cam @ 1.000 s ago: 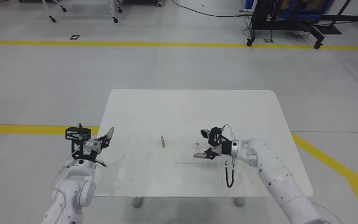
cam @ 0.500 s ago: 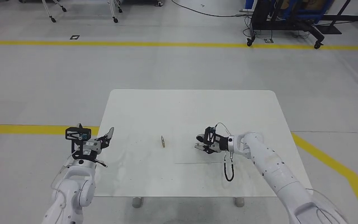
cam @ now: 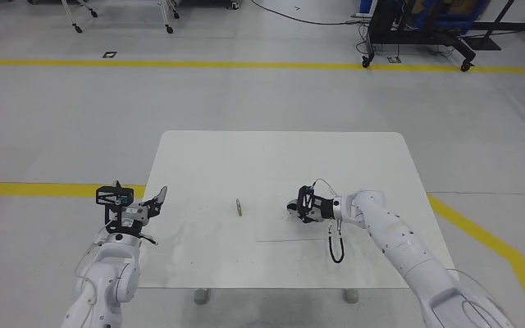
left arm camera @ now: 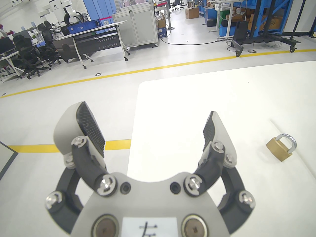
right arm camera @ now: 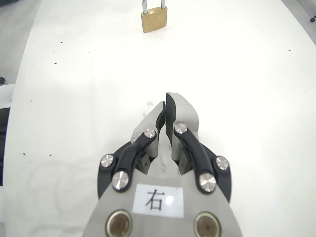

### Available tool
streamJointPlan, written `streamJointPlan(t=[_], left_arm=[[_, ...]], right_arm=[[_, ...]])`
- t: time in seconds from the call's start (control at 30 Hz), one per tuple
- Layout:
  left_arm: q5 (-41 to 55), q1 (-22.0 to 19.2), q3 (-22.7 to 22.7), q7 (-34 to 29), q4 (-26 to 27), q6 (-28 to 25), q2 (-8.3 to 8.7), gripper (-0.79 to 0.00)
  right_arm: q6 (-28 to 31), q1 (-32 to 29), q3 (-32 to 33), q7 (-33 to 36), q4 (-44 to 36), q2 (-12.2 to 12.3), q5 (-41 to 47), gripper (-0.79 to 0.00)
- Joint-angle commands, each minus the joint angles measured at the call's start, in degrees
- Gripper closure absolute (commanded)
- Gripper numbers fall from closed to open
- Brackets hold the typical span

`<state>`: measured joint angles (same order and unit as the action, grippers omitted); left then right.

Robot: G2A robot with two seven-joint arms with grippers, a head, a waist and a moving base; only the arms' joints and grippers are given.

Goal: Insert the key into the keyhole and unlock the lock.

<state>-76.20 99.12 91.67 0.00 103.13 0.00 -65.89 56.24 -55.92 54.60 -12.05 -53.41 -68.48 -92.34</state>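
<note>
A brass padlock (cam: pixel 239 207) with a silver shackle stands on the white table (cam: pixel 287 156) near its middle; it also shows as the padlock (left arm camera: pixel 281 148) and the padlock (right arm camera: pixel 154 17). My right gripper (cam: pixel 292 210) rests low on the table to the right of the lock, pointing at it. In the right wrist view this gripper (right arm camera: pixel 165 98) has its pads pressed together. No key can be seen between them. My left gripper (cam: pixel 159 197) hovers at the table's left edge, and its gripper (left arm camera: pixel 148 110) is open with nothing in it.
A black cable loop (cam: pixel 334 246) hangs from the right wrist over the table. The table's front edge runs close below both arms. Bare tabletop (right arm camera: pixel 222 50) lies between the right gripper and the lock.
My right gripper was open a second ago above the table. It has since shut there and shifted slightly left toward the lock. The left arm has stayed still.
</note>
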Motion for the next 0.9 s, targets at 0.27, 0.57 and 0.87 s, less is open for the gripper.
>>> streamJointPlan(t=[0.27, 0.57, 0.87], left_arm=[[0.0, 0.0, 0.0, 0.0, 0.0, 0.0, 0.0, -0.785], [0.0, 0.0, 0.0, 0.0, 0.0, 0.0, 0.0, -0.785], [0.0, 0.0, 0.0, 0.0, 0.0, 0.0, 0.0, -0.785]], right_arm=[[-1.6, 0.1, 0.7, -2.9, -2.7, 0.9, -1.9, 0.0], [-3.5, -5.5, 7.8, -12.7, -14.6, 3.7, 0.1, 0.0], [-3.2, -12.6, 13.9, -19.2, -22.3, 5.4, 5.2, 0.0]])
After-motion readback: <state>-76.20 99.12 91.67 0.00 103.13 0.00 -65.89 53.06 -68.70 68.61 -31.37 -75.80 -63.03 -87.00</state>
